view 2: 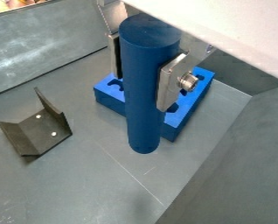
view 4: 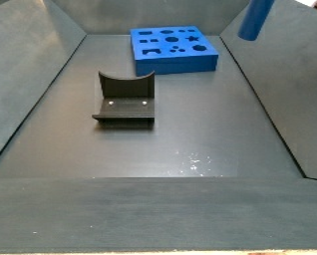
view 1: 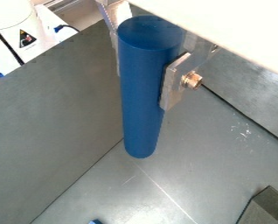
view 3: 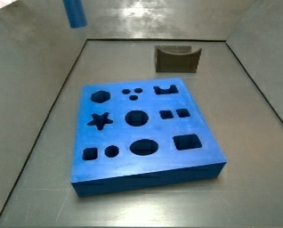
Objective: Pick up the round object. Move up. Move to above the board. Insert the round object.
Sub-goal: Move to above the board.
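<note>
Pincer (view 2: 148, 77) clamps the blue cylinder peg (view 2: 142, 87) upright, high off the tabletop; judged, it should centre above the board's (view 3: 144, 134) central round hole before descending.

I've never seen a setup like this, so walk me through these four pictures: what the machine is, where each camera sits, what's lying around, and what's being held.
This is a robot arm ending in a two-finger gripper. Two cameras ride on its wrist and look down past the silver fingers; two more stand beside the grey floor. The gripper is raised and shut on the round object, a plain blue cylinder peg; only its lower end shows in both side views. Below lies the board, a blue slab with shaped holes. The dark bracket is the fixture, part of the rig.
</note>
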